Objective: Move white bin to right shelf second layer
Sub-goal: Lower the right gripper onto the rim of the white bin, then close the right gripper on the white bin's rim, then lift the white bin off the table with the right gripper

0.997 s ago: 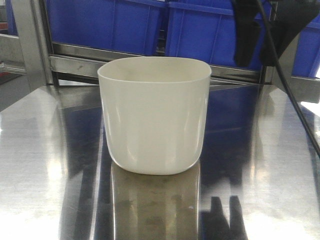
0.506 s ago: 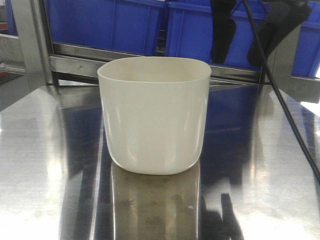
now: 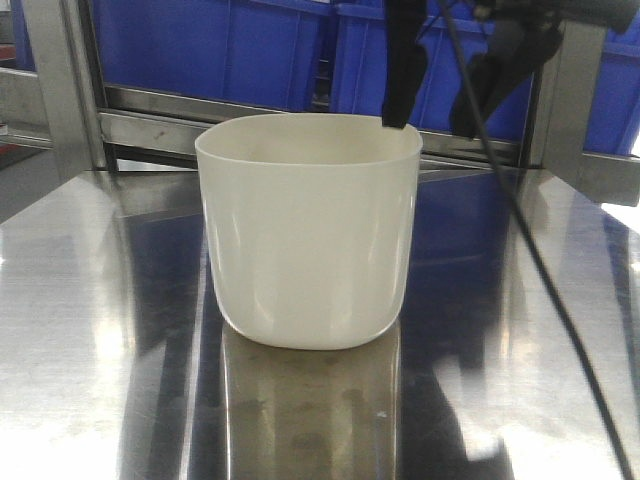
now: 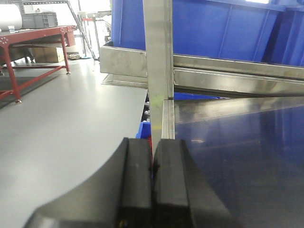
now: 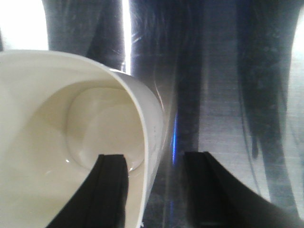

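The white bin stands upright on the mirror-like steel tabletop, near its middle. My right gripper is open and hangs over the bin's right rear rim. In the right wrist view the gripper straddles the rim of the bin, with one finger inside and the other outside over the tabletop; the fingers are not touching the wall. My left gripper is shut and empty at the table's left edge. The roller-track shelf level is out of view.
Large blue crates sit on steel rails behind the table. A black cable hangs from the right arm across the table's right side. A steel upright stands before the left gripper, with grey floor and a red-framed table to its left.
My right gripper has moved left from the upper right, and now sits over the bin's right rim. The bin has not moved.
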You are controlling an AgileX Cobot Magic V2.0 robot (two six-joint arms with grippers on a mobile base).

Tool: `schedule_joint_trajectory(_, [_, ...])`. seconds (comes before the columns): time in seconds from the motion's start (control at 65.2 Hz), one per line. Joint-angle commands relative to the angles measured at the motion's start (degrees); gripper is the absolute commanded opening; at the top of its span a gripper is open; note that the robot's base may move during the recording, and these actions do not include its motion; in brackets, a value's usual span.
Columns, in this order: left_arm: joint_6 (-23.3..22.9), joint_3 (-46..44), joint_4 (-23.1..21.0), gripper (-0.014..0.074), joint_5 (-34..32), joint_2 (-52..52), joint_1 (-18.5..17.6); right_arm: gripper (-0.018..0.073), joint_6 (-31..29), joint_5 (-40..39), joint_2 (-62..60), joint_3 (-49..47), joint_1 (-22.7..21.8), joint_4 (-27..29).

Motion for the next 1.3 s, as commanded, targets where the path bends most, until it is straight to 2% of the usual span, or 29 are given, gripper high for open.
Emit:
schedule_joint_trajectory(0.0, [-0.1,2.1,-0.3,0.0085,-4.8,-0.9,-0.1,0.0383,-0.4,-2.1,-0.9,-2.0,0.0,-0.2])
schedule_joint_trajectory(0.245, [-0.1,2.1,-0.3,0.0085,-4.8,-0.9,-0.1,0.0382,-0.1,1.6,3.0,-2.0,0.0,0.3])
schedule_joint_trajectory(0.675, [-0.1,2.1,-0.3,0.0085,-4.8,-0.9,-0.1,0.0377,-0.1,1.5,4.3,-2.0,0.0,0.2])
schedule_joint_trajectory(0.767, [-0.1,2.1,-0.3,0.0085,-4.8,-0.9,-0.1,0.0316,-0.1,1.4,4.3,-2.0,0.0,0.2])
schedule_joint_trajectory(0.92, [-0.1,2.1,-0.3,0.0085,-4.8,-0.9,-0.1,0.0139,-0.1,0.6,4.0,-2.0,0.0,0.2])
schedule_joint_trajectory(1.027, [-0.1,2.1,-0.3,0.0085,-4.8,-0.9,-0.1,0.0050,-0.1,0.5,3.9,-2.0,0.0,0.2])
schedule_joint_trajectory(1.288, [-0.1,2.1,-0.3,0.0085,-4.8,-0.9,-0.1,0.0050,-1.6,0.4,0.2,-2.0,0.0,-0.8])
